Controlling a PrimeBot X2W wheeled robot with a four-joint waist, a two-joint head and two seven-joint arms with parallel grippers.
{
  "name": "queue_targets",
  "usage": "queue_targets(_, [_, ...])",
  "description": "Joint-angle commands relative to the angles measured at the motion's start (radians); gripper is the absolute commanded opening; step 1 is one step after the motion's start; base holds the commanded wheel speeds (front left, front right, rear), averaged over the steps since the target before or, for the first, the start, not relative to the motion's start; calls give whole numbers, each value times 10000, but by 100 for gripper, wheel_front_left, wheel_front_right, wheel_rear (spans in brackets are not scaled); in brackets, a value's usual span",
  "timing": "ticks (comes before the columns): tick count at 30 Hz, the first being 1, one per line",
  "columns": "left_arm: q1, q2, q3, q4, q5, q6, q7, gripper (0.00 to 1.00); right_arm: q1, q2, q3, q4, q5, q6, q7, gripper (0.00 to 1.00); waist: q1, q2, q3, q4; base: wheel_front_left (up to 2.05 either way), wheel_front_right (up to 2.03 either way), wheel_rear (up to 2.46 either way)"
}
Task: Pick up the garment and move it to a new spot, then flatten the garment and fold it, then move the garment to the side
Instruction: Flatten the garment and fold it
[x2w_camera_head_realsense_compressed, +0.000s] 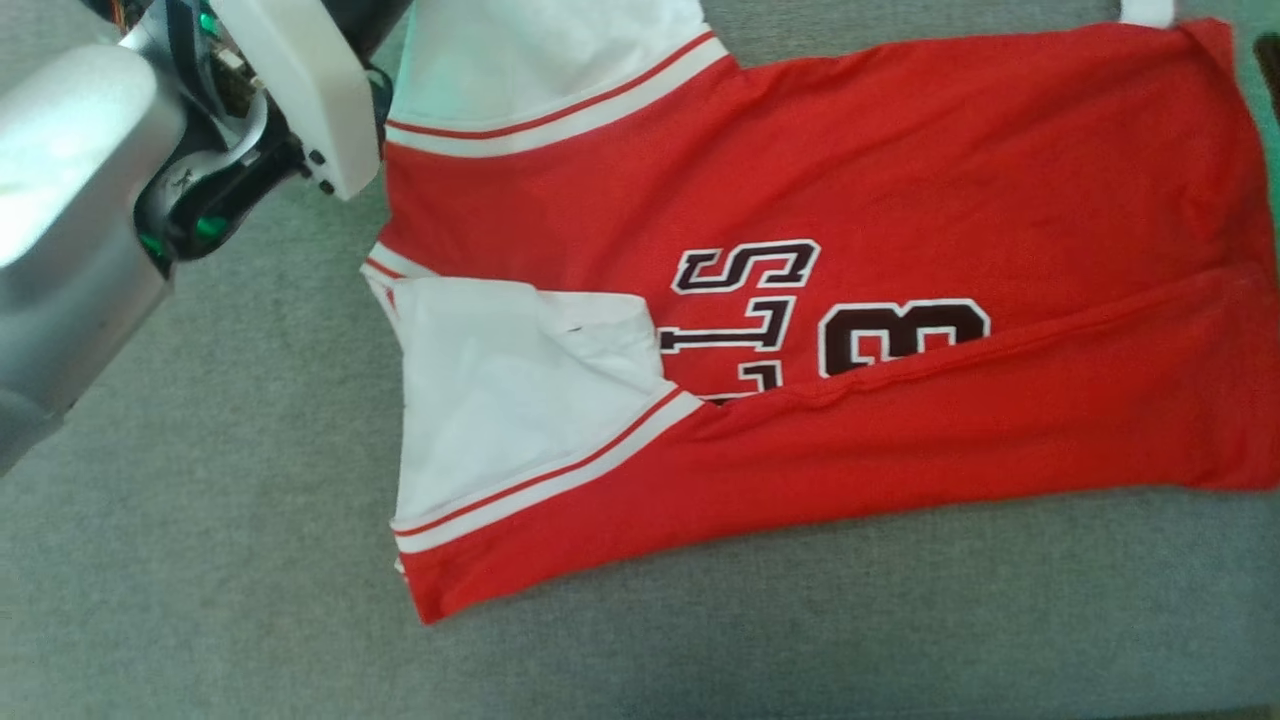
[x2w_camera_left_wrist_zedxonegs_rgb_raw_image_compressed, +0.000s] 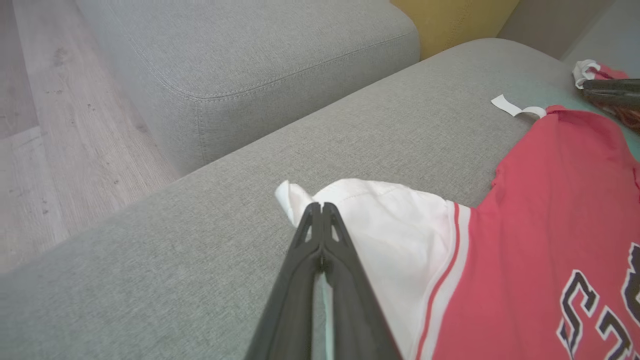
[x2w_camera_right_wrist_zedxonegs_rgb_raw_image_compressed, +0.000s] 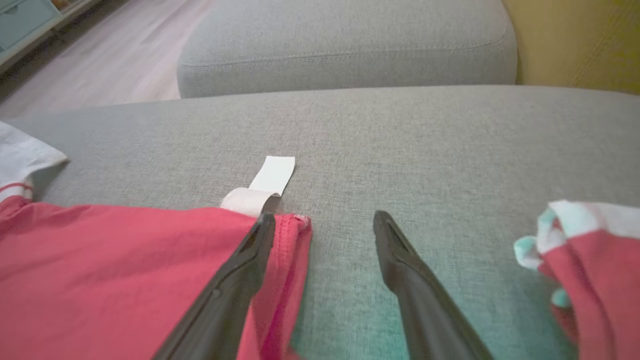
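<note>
We log left end effector (x2w_camera_left_wrist_zedxonegs_rgb_raw_image_compressed: 322, 206) pinching red-and-white fabric jersey (x2w_camera_head_realsense_compressed: 800, 200) by one sleeve; right end effector (x2w_camera_right_wrist_zedxonegs_rgb_raw_image_compressed: 325, 216) spread, one finger over hem. Jersey lies nine-to-three o'clock, sleeves toward nine.

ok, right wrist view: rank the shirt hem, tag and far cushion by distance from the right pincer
From the open right pincer:
1. Hem, under the finger on the view's left.
2. Tag, just beyond the hem, left of centre.
3. Far cushion, along the view's top.

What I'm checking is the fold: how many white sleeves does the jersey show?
2. The folded sleeve lies on the jersey front; the far sleeve spreads beyond it, its edge pinched by the left gripper.
</note>
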Motion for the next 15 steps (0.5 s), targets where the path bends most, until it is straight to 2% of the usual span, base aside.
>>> queue_targets(1, [-579,344,301,-90,-82,16,-137,0,-96,-144,123,22,1,-9,316,100,-1,0,4,106,0,0,0])
queue_targets(5, [-771,165,-41,48,-204,16,-383,0,-815,-25,570,614,215,-9,912,100,-1,0,29,339,0,0,0])
queue_targets(6, [-815,127,-119,90,-234,16,-440,0,-935,-42,723,732,243,-9,1036,97,-1,0,27,383,0,0,0])
queue_targets(7, [-851,94,-190,132,-269,15,-494,0,-1038,-58,859,865,285,-9,1161,81,-1,0,23,416,0,0,0])
queue_targets(8, [-884,65,-258,170,-305,15,-539,0,-1127,-75,988,979,325,-9,1280,49,-1,0,17,446,0,0,0])
queue_targets(10, [-950,14,-380,243,-364,15,-624,0,-1288,-132,1159,1177,386,-9,1380,0,-1,0,4,502,0,0,0])
queue_targets(15, [-1144,-46,-583,487,-346,15,-1020,0,-1762,-347,1424,1374,376,-9,896,0,-1,0,1,558,0,0,0])
